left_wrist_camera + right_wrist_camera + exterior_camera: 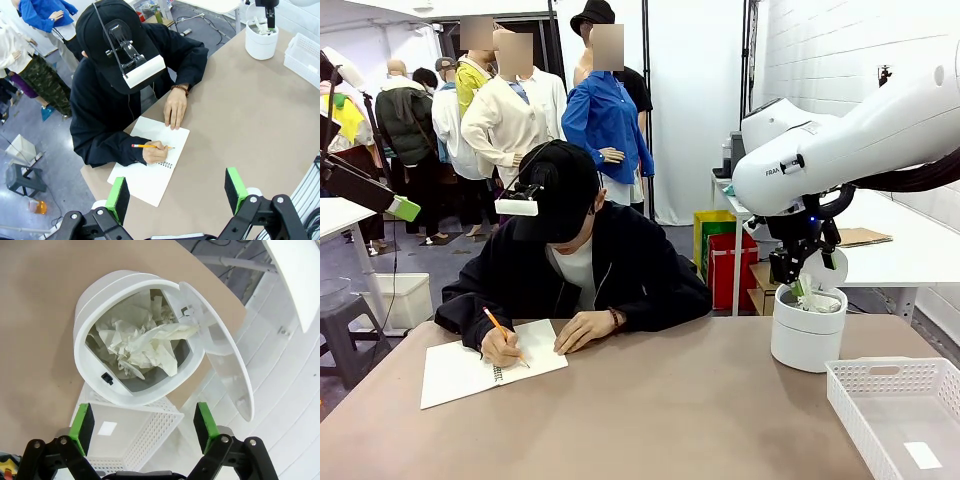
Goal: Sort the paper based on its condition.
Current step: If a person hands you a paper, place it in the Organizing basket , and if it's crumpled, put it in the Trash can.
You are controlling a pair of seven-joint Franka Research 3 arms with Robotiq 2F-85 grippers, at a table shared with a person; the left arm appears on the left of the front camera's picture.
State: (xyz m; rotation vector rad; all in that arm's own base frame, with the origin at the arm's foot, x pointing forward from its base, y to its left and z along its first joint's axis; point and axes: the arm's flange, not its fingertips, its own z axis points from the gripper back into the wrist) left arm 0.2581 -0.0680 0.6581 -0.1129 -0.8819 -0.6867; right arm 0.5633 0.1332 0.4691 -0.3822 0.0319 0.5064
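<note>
The paper [145, 347] is a crumpled white wad lying inside a white round bin [82, 325] whose lid [230, 370] stands swung open. My right gripper [145, 420] hovers just above the bin's mouth, open and holding nothing. In the front view the bin [807, 335] stands at the table's right side with the right gripper [807, 272] directly over it, and a bit of paper [815, 298] shows at the rim. My left gripper [177, 192] hangs open and empty, high above the table's near left.
A person across the table writes with a pencil [150, 146] in a spiral notebook [460, 370]; one hand rests on the page. A white slotted basket [895, 400] at the near right holds a flat white slip [923, 455]. The brown tabletop [670, 400] lies bare in the middle.
</note>
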